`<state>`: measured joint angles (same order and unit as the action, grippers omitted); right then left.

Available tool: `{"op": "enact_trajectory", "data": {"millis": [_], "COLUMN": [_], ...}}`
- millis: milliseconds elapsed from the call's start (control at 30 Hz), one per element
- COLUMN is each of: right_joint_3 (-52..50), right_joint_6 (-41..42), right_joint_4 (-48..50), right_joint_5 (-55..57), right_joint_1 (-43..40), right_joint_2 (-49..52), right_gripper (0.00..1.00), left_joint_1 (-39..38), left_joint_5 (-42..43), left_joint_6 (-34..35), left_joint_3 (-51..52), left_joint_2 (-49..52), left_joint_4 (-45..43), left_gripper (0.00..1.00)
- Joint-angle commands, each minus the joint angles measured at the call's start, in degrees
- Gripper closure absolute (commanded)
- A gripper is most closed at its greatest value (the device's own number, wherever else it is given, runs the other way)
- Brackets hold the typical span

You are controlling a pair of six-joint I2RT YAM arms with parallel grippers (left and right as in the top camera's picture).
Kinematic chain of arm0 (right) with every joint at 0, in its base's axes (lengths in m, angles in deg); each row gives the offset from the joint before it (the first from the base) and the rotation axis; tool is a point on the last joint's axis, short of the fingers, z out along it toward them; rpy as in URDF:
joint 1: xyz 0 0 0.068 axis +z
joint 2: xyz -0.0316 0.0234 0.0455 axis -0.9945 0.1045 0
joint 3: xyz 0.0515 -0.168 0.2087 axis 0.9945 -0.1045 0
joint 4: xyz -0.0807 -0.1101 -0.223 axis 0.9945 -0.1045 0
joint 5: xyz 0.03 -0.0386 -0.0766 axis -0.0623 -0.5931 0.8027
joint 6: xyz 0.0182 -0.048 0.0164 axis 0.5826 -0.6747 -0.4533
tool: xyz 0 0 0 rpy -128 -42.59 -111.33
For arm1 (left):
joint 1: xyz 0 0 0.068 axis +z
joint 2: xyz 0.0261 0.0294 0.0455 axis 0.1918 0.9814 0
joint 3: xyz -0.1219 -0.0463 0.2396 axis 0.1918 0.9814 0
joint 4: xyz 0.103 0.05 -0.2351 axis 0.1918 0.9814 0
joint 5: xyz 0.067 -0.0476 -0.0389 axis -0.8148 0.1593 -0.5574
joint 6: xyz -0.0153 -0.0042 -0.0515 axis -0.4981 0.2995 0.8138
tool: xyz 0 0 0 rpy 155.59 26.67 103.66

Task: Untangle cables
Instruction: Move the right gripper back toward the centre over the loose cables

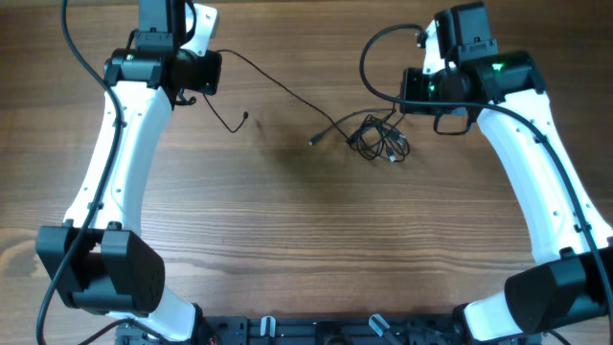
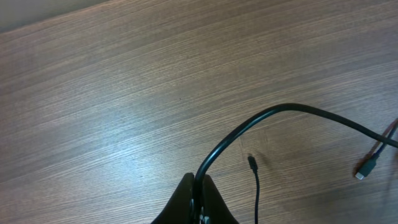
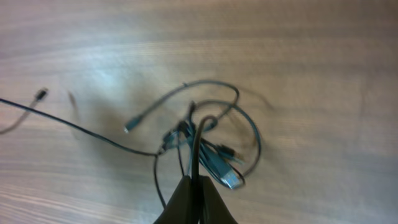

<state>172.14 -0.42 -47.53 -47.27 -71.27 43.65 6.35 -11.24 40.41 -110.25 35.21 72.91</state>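
Observation:
The cables (image 1: 378,139) lie as a small black tangle on the wooden table, right of centre. One thin cord (image 1: 287,88) runs from the tangle up and left to my left gripper (image 1: 211,65), which is shut on it. In the left wrist view this cord (image 2: 280,111) arcs away from the closed left gripper (image 2: 199,196), and a loose plug end (image 2: 252,163) dangles beside it. My right gripper (image 3: 196,199) is shut on another black cord (image 3: 198,146) that rises out of the tangle (image 3: 214,140), just above a silver USB plug (image 3: 231,180).
A free plug end (image 1: 313,142) lies left of the tangle. Another short cord end (image 1: 239,123) hangs below the left gripper. A thick black arm wire (image 1: 375,57) loops beside the right gripper (image 1: 410,96). Bare wood (image 1: 287,230) fills the front half.

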Motion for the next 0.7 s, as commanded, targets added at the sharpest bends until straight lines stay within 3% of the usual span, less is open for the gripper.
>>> {"op": "enact_trajectory", "data": {"millis": [0, 433, 467, 500, 533, 667], "right_joint_3": [1.33, 1.33, 1.33, 1.33, 1.36, 1.33], "right_joint_6": [-2.4, -2.23, -2.23, -2.23, -1.7, -0.76], "right_joint_4": [3.93, 15.39, 15.52, 15.45, 14.93, 12.33], "right_joint_5": [-3.89, -10.47, -10.05, -9.68, -8.39, -2.29], "right_joint_1": [1.31, 6.05, 6.51, 6.78, 6.93, 6.91], "right_joint_2": [3.37, 14.45, 14.53, 14.53, 14.51, 14.49], "right_gripper": [0.95, 0.95, 0.86, 0.61, 0.01, 0.01], "left_joint_1": [-0.07, -1.92, -2.12, -2.23, -2.27, -2.27], "left_joint_5": [2.16, 2.32, 2.32, 2.32, 2.32, 2.32], "left_joint_6": [0.79, 0.74, 0.74, 0.74, 0.74, 0.74], "left_joint_3": [0.15, 0.15, 0.15, 0.15, 0.15, 0.15], "left_joint_2": [-1.09, -1.11, -1.11, -1.11, -1.11, -1.16], "left_joint_4": [0.02, 0.02, 0.04, 0.04, 0.11, 0.44], "left_gripper": [0.96, 0.96, 0.96, 0.96, 0.96, 0.96]}}
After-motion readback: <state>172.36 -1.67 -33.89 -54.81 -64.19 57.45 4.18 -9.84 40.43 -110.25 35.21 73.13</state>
